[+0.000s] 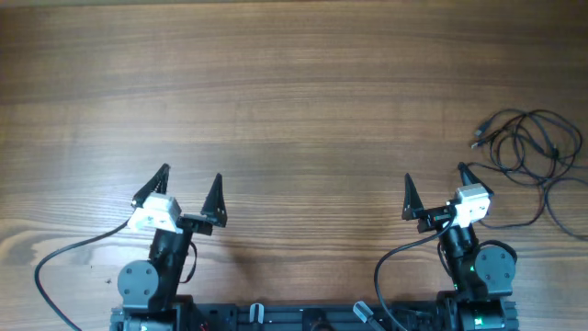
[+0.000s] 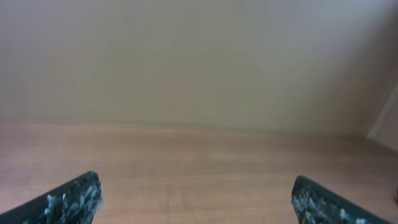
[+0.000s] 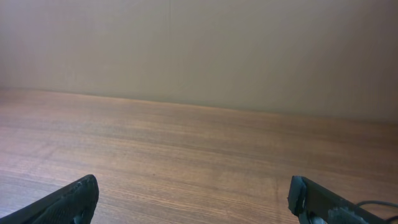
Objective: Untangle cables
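Left fingers [image 1: 156, 182] and right fingers [image 1: 410, 200] gape empty; cables [image 1: 524, 138] lie tangled

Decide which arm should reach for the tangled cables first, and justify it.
Right. The cables lie near the right edge of the table, just beyond the right arm, whose jaws stand open. The left arm sits far across the table.

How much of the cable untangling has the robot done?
Nothing looks done: the cables lie in tangled loops at the right side of the table. Nothing is in hand either: the left gripper and right gripper are both open, empty and apart from them. Everything is left: reaching the cables and pulling them apart.
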You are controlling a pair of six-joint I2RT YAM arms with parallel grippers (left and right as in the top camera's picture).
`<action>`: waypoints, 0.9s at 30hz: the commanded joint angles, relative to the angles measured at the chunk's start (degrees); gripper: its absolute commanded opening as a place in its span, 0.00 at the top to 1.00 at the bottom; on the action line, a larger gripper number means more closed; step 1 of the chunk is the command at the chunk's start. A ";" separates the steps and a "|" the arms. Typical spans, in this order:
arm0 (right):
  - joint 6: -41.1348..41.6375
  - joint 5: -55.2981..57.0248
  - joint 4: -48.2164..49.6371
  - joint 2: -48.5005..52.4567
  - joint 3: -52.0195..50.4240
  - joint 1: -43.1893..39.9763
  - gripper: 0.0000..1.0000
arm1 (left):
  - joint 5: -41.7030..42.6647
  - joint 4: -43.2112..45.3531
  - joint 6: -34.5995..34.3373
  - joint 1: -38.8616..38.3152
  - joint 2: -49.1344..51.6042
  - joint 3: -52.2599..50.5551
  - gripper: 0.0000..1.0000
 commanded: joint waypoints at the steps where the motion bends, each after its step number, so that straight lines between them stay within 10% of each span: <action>1: 0.11 -0.90 0.22 -0.87 -0.04 -0.31 0.00 | -0.24 2.69 7.06 -1.20 -0.63 -1.55 0.00; 27: 0.11 -0.90 0.22 -0.87 -0.04 -0.28 0.00 | 3.30 -8.63 15.30 -1.11 -0.63 -1.55 0.00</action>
